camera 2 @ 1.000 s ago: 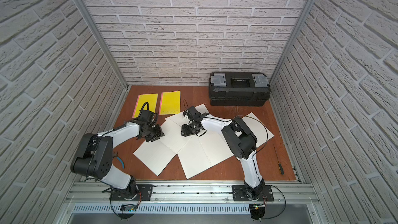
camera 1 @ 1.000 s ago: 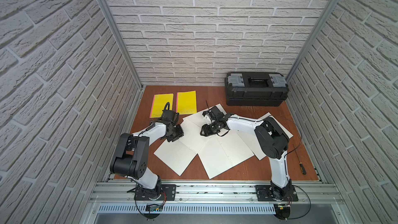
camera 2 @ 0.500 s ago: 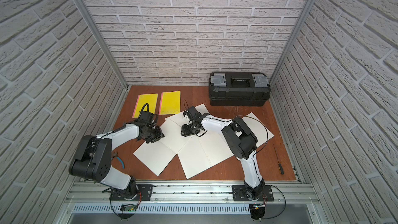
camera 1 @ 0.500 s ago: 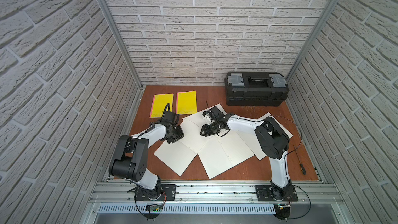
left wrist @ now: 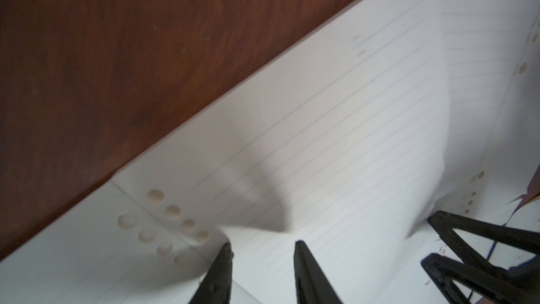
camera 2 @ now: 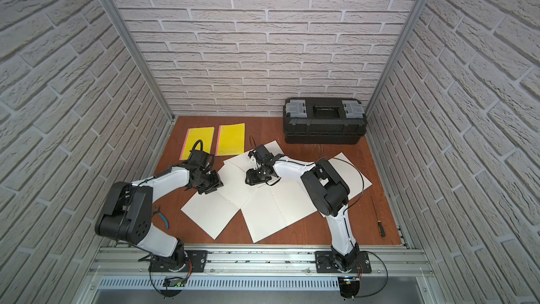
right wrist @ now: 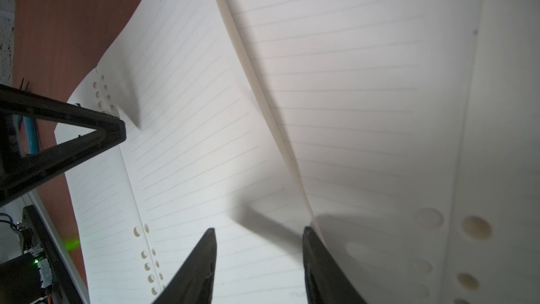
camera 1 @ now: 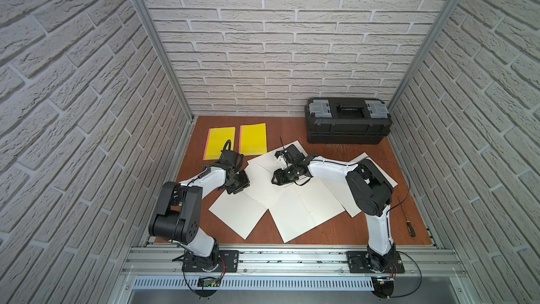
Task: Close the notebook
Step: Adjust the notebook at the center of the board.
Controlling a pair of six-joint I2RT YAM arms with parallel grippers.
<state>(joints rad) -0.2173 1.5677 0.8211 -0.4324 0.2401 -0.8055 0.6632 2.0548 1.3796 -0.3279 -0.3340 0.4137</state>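
An open notebook (camera 1: 260, 178) with white lined pages lies mid-table in both top views, overlapping other open ones. My left gripper (camera 1: 239, 188) is low over its left page near the punched holes (left wrist: 172, 210). Its jaws (left wrist: 263, 248) are open, with a curled page edge beneath them. My right gripper (camera 1: 276, 177) faces it from the right, also open (right wrist: 258, 232). One of its fingertips (right wrist: 306, 231) touches a page edge (right wrist: 263, 97) that stands lifted off the sheets below. Neither gripper holds anything.
Two closed yellow notebooks (camera 1: 219, 141) (camera 1: 253, 138) lie at the back left. A black toolbox (camera 1: 347, 124) stands at the back right. Another open notebook (camera 1: 304, 212) lies towards the front. A screwdriver (camera 1: 407, 220) lies by the right wall and blue-handled pliers (camera 2: 163, 220) by my left arm.
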